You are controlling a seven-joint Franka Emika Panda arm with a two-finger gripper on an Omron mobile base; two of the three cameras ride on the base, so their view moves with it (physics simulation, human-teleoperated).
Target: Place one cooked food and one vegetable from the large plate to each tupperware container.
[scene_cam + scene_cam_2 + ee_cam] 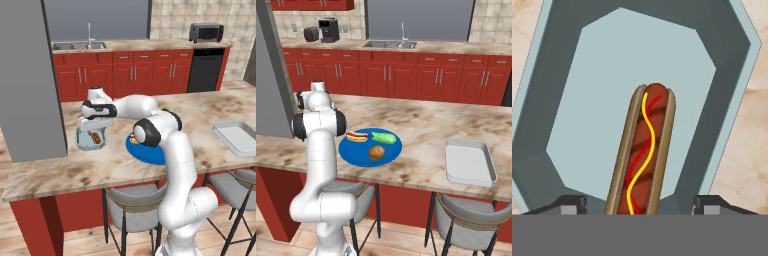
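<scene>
The small tupperware container (724, 37) with cut corners holds a hot dog (643, 150) lying flat on its floor. My gripper (640, 205) hangs open straight above it, one fingertip on each side of the hot dog with a gap to each. In the left base view my gripper (93, 132) reaches down into this container (81, 144) at the left of the island counter. The large plate (356, 152), bright blue, carries a second hot dog (357, 136), a green vegetable (383, 137) and a round brown item (376, 152). The larger rectangular container (470, 161) stands empty to the right.
My arm stretches across the island counter (200, 115) and covers part of the plate (150, 154). A grey pillar (27, 75) rises just left of the small container. Stools (132, 207) stand under the counter's front edge. The tray-like container (237, 136) sits near the right edge.
</scene>
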